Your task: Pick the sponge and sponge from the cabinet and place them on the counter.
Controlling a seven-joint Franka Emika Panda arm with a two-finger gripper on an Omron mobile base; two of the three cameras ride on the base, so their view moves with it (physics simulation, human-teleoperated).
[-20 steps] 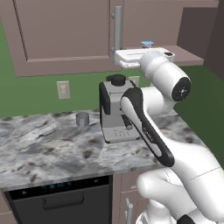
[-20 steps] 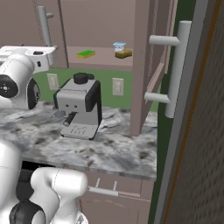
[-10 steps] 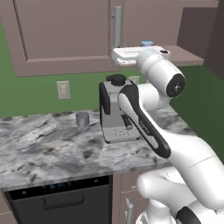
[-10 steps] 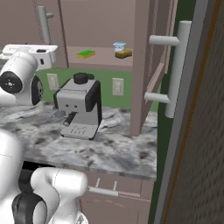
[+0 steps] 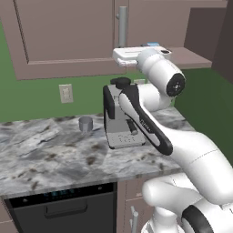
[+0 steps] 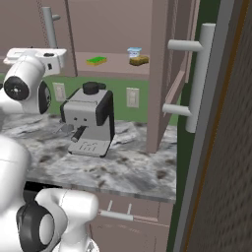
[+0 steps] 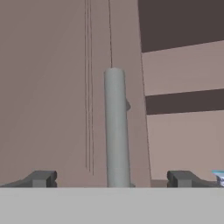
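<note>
Lying flat: green sponge [image 6: 96, 61], tan sponge [image 6: 139, 60]

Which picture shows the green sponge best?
The right base view: the green sponge lies in plain sight on the open cabinet shelf, left of the brownish sponge and the small cup. From the left base view the arm blocks that spot. The hand view faces a grey door handle instead.
</note>
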